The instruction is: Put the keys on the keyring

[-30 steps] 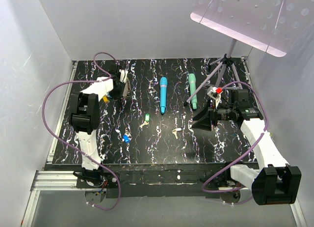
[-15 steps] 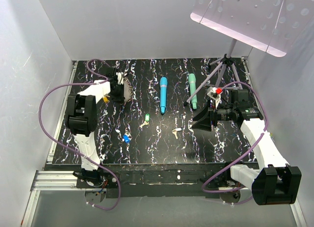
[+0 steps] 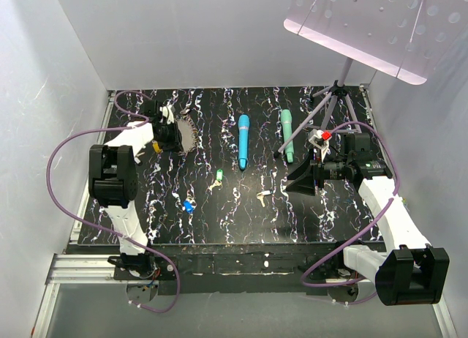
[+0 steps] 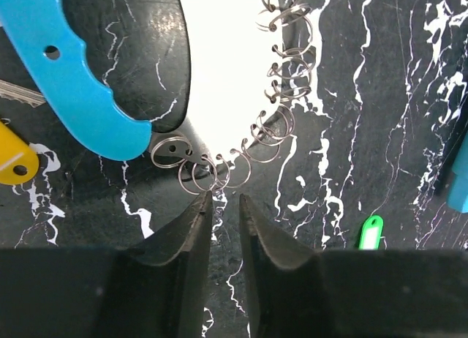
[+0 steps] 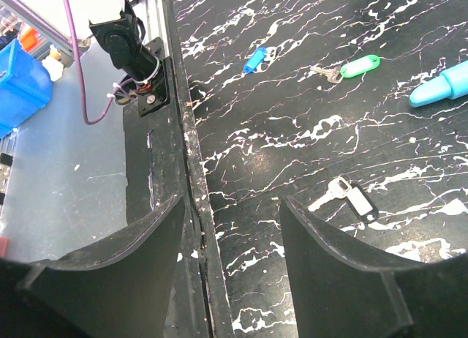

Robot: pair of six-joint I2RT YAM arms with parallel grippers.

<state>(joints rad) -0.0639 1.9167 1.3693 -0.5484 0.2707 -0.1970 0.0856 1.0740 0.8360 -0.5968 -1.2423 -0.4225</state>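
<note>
The keyring (image 4: 80, 82), a bright blue band joined to a pale plate edged with wire rings (image 4: 285, 82), lies at the back left (image 3: 186, 135). My left gripper (image 4: 224, 197) is just short of the lowest rings, its jaws a narrow gap apart with only bare table between them; from above it sits at the keyring's left (image 3: 170, 135). A yellow key (image 4: 14, 159) lies beside the band. The green key (image 3: 216, 180), blue key (image 3: 188, 205) and cream key (image 3: 262, 198) lie loose mid-table. My right gripper (image 5: 232, 206) hangs wide open over the right of the table, holding nothing.
A blue wand (image 3: 243, 140) and a teal wand (image 3: 287, 133) lie lengthwise at the back centre. A tripod (image 3: 333, 104) with a pale panel stands at the back right. The table's front rail (image 5: 191, 170) runs in front of the right gripper.
The left arm has swung left and back, and its jaws have parted a little by the keyring's rings. The right arm and the loose keys have not moved.
</note>
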